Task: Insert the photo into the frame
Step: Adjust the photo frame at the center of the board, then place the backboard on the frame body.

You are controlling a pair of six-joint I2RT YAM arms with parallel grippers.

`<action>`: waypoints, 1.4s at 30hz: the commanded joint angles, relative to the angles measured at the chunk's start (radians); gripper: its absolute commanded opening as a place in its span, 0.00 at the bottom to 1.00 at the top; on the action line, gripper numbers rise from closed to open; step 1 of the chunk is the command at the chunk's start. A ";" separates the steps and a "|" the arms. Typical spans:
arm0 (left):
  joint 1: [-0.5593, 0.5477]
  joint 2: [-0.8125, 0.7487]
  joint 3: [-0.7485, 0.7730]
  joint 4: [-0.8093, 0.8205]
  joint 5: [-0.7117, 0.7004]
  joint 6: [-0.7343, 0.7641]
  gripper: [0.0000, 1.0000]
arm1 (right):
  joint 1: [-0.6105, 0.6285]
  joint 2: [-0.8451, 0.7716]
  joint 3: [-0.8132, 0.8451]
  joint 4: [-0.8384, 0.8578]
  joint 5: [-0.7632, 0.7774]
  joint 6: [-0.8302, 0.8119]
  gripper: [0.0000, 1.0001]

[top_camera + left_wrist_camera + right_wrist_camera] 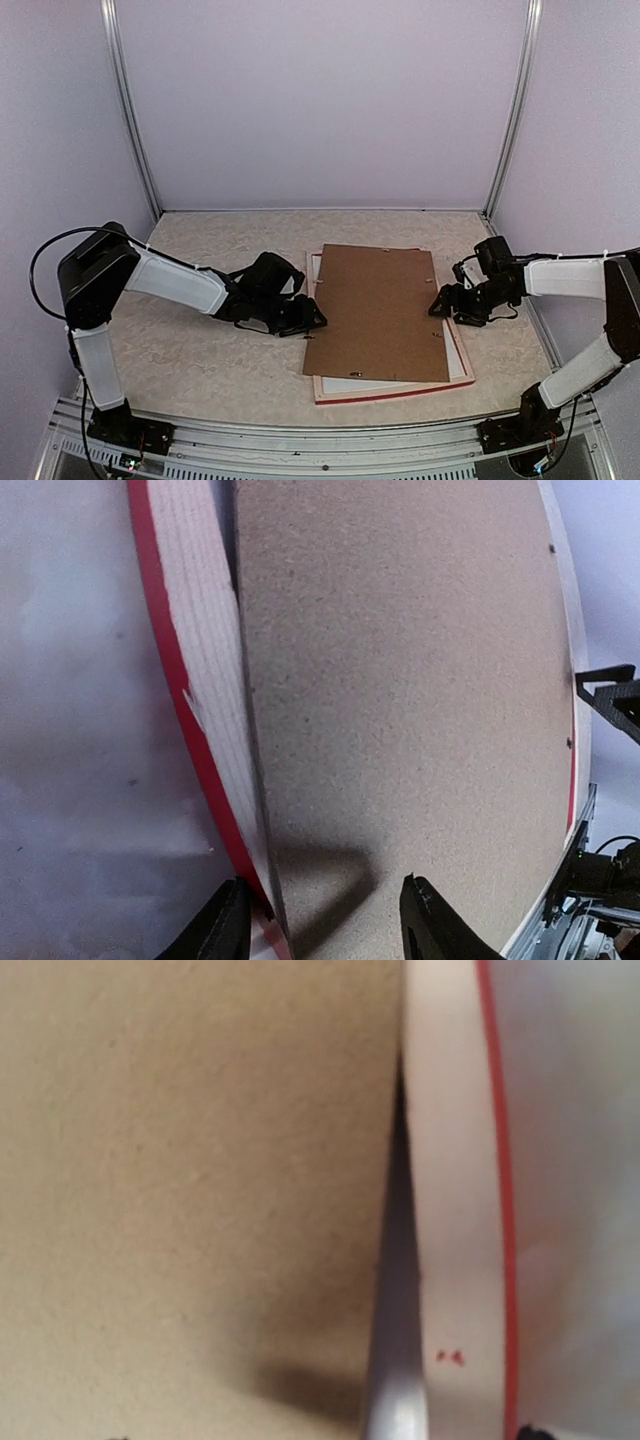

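The frame [400, 388] lies face down on the table, pale back up, with a red edge showing. A brown backing board [378, 310] lies slightly askew on top of it. The photo is hidden. My left gripper [308, 320] is low at the board's left edge. In the left wrist view it [320, 932] is open, its jaws astride the frame rail [205, 660] and the board's edge [400, 680]. My right gripper [438, 303] is at the board's right edge. The right wrist view shows the board [200, 1160], the frame rail [450, 1210] and fingertips [525, 1431] set wide apart.
The speckled beige table [200, 350] is walled by pale panels at the back and sides. A metal rail [320, 450] runs along the near edge by the arm bases. A thin pale-grey sliver [395, 1400] shows between the board and the frame rail.
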 commanded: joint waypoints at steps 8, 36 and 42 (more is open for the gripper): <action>-0.015 -0.225 -0.139 -0.089 -0.092 0.029 0.38 | 0.229 -0.105 -0.063 0.102 0.104 0.241 0.82; -0.013 -0.252 -0.155 -0.189 -0.134 0.112 0.57 | 0.278 -0.102 0.037 0.045 0.187 0.234 0.74; 0.009 -0.233 -0.139 -0.180 -0.115 0.137 0.63 | 0.348 -0.089 -0.005 0.068 0.203 0.295 0.71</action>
